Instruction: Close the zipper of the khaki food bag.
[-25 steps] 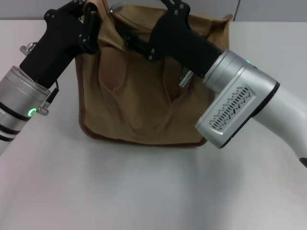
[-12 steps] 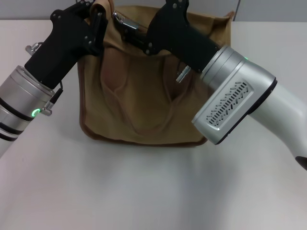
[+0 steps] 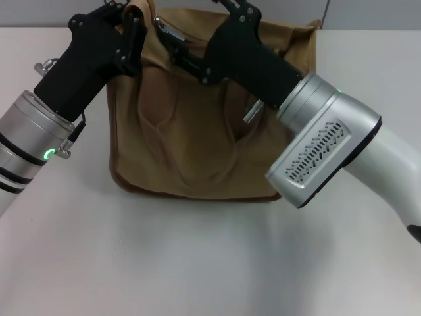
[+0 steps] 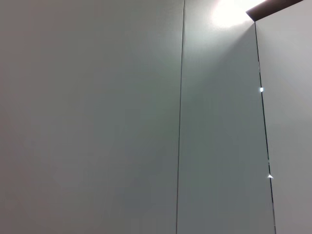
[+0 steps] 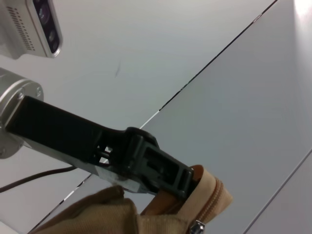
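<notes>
Since half a second ago the right arm has shifted slightly, while the left arm stays put. The left gripper (image 3: 131, 23) pinches the upper left corner of the khaki food bag (image 3: 197, 125), its fingers pressed together on the fabric end, as the right wrist view confirms. The bag stands upright on the white bench (image 3: 197, 257). The zipper (image 5: 207, 207) runs left to right across the top. The right gripper (image 3: 172, 41) sits on that line, just beside the left gripper; whether its fingers grip the slider, I cannot tell.
</notes>
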